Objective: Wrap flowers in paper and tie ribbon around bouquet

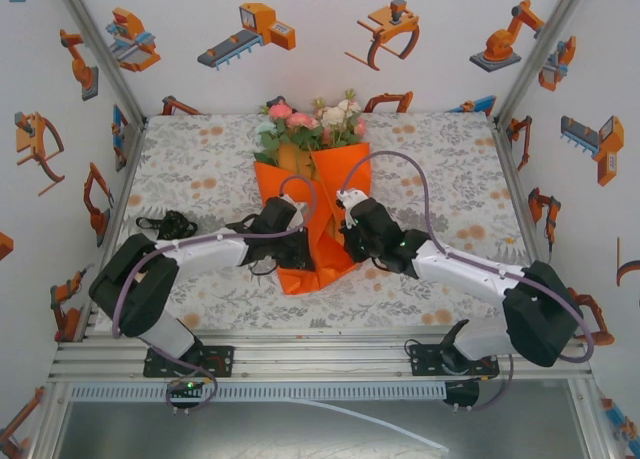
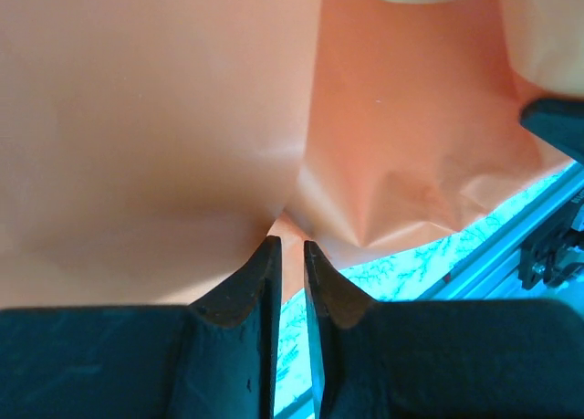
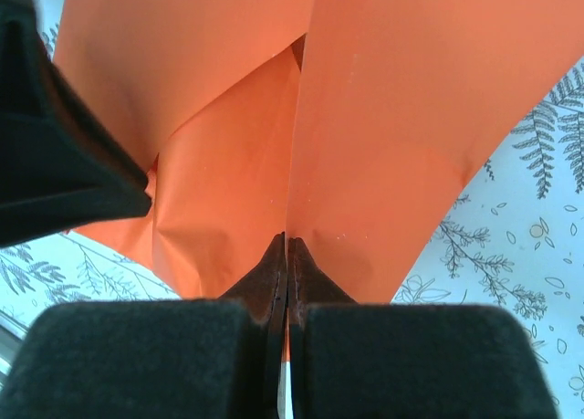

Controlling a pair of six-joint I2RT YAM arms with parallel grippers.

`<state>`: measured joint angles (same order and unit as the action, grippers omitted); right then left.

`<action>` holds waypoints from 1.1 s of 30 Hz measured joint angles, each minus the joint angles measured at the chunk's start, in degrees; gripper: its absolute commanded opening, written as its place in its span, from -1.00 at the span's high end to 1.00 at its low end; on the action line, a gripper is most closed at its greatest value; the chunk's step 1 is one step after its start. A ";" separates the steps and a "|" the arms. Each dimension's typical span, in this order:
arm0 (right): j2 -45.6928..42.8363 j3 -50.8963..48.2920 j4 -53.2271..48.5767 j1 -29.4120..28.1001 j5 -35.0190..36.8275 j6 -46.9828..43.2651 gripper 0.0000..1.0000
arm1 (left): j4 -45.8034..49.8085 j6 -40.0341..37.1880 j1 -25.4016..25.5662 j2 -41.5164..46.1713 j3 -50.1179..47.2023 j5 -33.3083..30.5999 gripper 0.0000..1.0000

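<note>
White-walled booth dotted with orange robot stickers (image 1: 255, 34); table (image 1: 450, 159) under a grey-and-orange floral cloth. At centre, the bouquet (image 1: 315, 194): pink, white and green flowers (image 1: 310, 119) topping folded orange paper (image 1: 345, 169). Lies flat on the cloth, long axis running far to near, blooms toward the back wall, pointed foot toward the arm bases. Flanked low down by both arms, one on each side of the narrow half. Left gripper (image 2: 290, 243): jaws a narrow slit apart, a paper crease right at the tips; unclear whether any sheet is nipped. Right gripper (image 3: 286, 238): jaws pressed together, tips against the seam where two flaps overlap, the edge of a flap pinched between them. Off to the left, well apart from the bouquet, a small black heap on the cloth, most likely the ribbon (image 1: 172, 222), with neither gripper near it. Judged about halfway: wrapping done or nearly so, flaps folded across but loose-looking; tying not yet begun, nothing bound around the paper.
</note>
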<state>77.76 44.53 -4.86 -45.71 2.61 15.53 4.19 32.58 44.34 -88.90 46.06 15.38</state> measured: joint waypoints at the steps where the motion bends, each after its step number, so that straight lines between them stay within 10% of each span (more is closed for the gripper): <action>1: 0.35 0.00 0.33 0.22 0.02 0.42 1.00 | 0.74 -0.42 0.00 1.40 0.00 -0.37 0.51; 11: 1.79 0.00 1.31 1.40 -0.28 2.71 1.00 | 2.86 -3.52 -0.20 12.48 -1.09 -7.63 0.44; 33: 8.09 5.16 14.03 1.84 -2.89 26.69 1.00 | -12.17 1.09 4.04 -8.13 0.66 -4.68 0.57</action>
<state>85.84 49.69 9.17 -43.88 -0.27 42.22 -7.99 33.67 48.38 -97.03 46.72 10.70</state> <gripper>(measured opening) 0.003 0.218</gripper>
